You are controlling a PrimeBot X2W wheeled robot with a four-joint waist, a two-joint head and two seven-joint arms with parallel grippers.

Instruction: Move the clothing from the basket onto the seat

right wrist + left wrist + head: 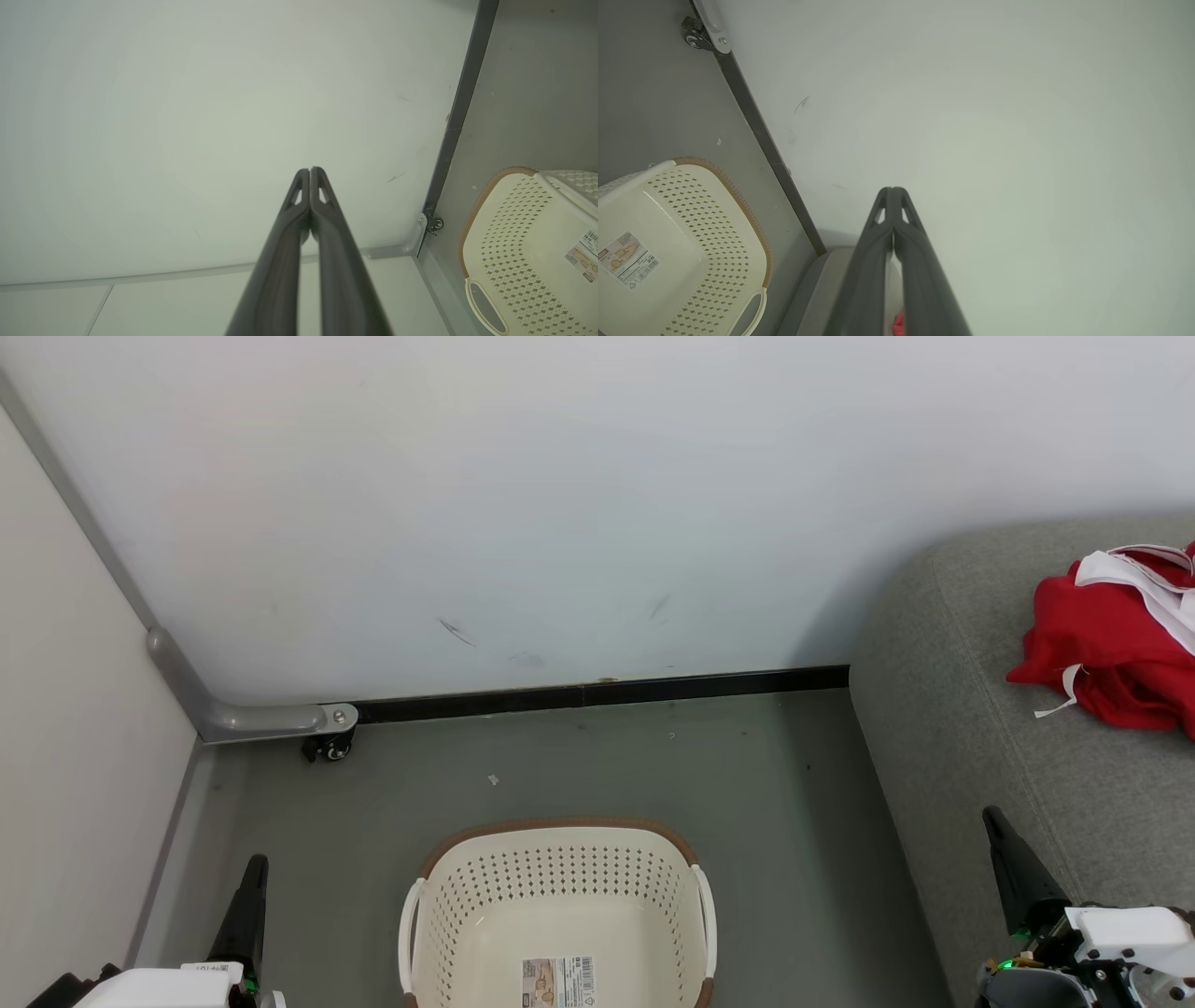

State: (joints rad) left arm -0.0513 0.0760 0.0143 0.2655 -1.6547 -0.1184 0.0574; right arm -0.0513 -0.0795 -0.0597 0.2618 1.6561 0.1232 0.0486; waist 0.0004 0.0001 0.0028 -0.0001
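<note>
While the red clothing (1111, 644) lies heaped on the grey seat (971, 747) at our right, we see the cream basket (560, 882) standing on the floor (747, 784) nearby, sticker (557, 982) showing inside. Our left claw (893, 191) and right claw (309, 171) are both pinched fully together, gripping nothing, aimed toward the white wall (597, 504).

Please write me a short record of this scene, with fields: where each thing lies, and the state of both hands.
basket: cream-white perforated plastic laundry basket with brown rim, standing on the grey floor; inside, just a barcode sticker
clothing: bright red garments with white trim, heaped on the sofa
seat: grey fabric sofa, to the right of the basket
left hand: shut, holds nothing
right hand: shut, holds nothing
task: looks finished
</note>
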